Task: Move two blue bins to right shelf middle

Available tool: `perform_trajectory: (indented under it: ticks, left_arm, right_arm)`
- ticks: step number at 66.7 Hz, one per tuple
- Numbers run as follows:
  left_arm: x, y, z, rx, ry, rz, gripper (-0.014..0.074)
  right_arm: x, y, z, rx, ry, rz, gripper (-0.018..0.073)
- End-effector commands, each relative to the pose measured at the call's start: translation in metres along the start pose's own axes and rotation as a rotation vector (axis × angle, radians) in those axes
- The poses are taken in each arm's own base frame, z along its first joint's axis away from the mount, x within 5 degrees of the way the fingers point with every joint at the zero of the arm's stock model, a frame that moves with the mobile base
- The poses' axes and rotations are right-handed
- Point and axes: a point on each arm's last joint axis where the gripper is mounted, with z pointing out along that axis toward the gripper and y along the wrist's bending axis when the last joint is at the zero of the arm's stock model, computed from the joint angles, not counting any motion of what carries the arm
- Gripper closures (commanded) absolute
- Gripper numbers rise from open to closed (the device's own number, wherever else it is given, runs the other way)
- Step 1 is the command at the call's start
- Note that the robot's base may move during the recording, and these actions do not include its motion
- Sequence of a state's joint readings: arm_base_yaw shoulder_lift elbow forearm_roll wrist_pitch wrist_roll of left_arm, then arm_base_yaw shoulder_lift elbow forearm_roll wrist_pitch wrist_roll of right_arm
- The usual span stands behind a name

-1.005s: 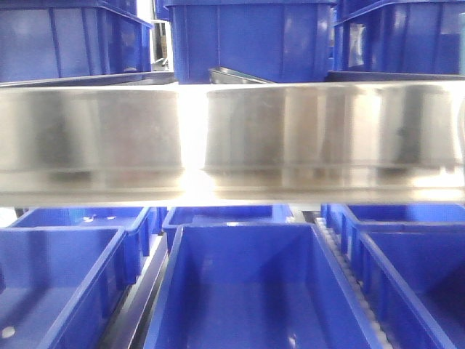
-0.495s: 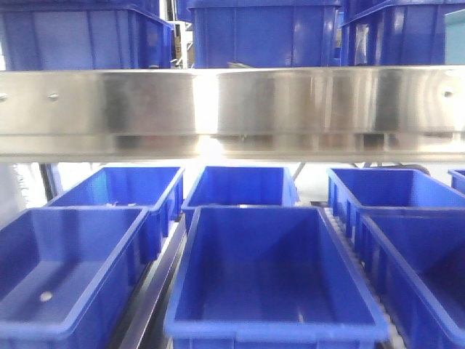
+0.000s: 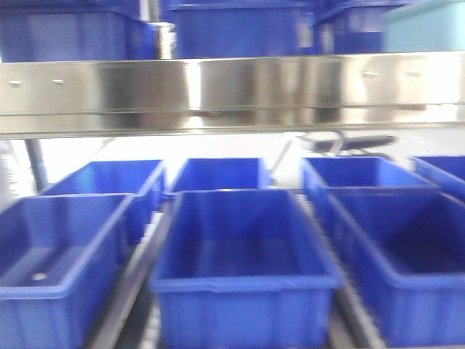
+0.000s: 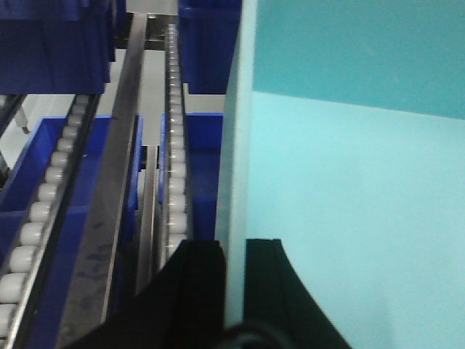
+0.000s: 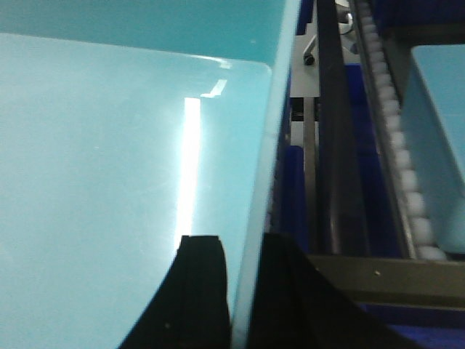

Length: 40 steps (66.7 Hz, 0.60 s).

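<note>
I hold a light blue bin between both grippers. In the left wrist view my left gripper (image 4: 235,251) is shut on the bin's left wall, with the bin's pale inside (image 4: 349,203) to the right. In the right wrist view my right gripper (image 5: 243,247) is shut on the bin's right wall, with the bin's inside (image 5: 109,160) to the left. In the front view a corner of a light blue bin (image 3: 425,25) shows at the top right, above the steel shelf rail (image 3: 232,91). I cannot tell whether it is the held bin.
Dark blue bins fill the lower level: one in the centre (image 3: 243,269), one left (image 3: 58,262), one right (image 3: 399,254), more behind. Dark blue bins (image 3: 240,29) stand on the upper level. Roller tracks (image 4: 173,145) (image 5: 396,138) run beside the held bin. Another light blue bin (image 5: 439,145) lies past the track.
The front view has pulled back and shifted: the steel rail looks thinner and higher, more of the lower bins show, and a light blue bin has appeared at the top right.
</note>
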<state>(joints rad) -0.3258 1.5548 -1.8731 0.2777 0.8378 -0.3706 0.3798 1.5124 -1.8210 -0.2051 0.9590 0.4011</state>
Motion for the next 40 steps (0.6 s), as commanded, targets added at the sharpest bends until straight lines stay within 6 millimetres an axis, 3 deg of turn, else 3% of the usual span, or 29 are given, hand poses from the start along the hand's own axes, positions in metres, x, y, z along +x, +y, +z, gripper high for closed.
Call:
perform_trajectory:
  ticks: [1,40]
  left_arm:
    - [-0.0098,-0.0025,-0.0040,0.030,-0.087,-0.006,0.0707]
    - [-0.0098,-0.0025,-0.0040,0.030,-0.087,-0.006,0.0707]
  right_arm:
    - [-0.0053,0.0018,-0.0099,-0.029,-0.043,-0.007,0.0713]
    - [-0.0053,0.0018,-0.0099,-0.029,-0.043,-0.007,0.0713]
